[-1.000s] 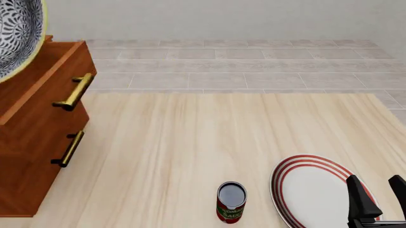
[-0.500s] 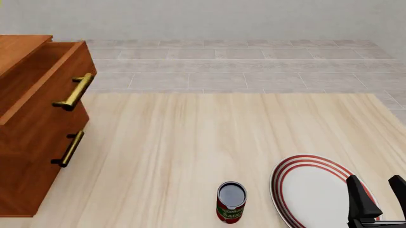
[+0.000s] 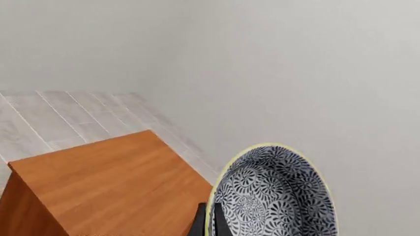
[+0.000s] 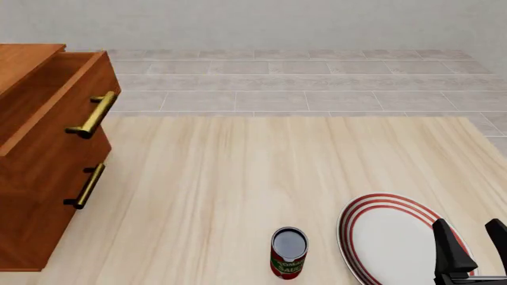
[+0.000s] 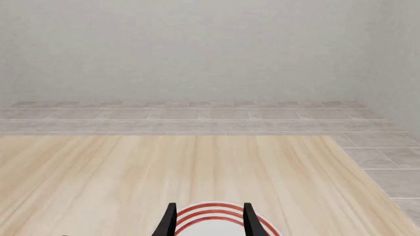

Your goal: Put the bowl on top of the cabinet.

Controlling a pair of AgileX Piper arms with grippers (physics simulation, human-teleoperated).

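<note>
The speckled black-and-white bowl point(image 3: 272, 196) with its cream rim shows only in the left wrist view, tilted on edge. My left gripper point(image 3: 208, 222) is shut on its rim, one dark finger on each side. It hangs above the flat top of the reddish-brown cabinet point(image 3: 105, 182). In the front view the cabinet point(image 4: 35, 172) stands at the left edge with brass handles, its top drawer pulled out, and neither the bowl nor the left gripper shows there. My right gripper point(image 4: 474, 249) stands open low at the right, over the plate, with nothing between its fingers point(image 5: 251, 222).
A white plate with red rings point(image 4: 392, 237) lies at the front right of the light wooden table point(image 4: 262, 166). An opened tomato sauce can point(image 4: 288, 252) stands upright left of the plate. Beyond the table's far edge is grey tiled floor and a pale wall.
One second ago the bowl filled the front view's top left corner above the cabinet. It has since moved out of that view to the left. The right arm has not moved.
</note>
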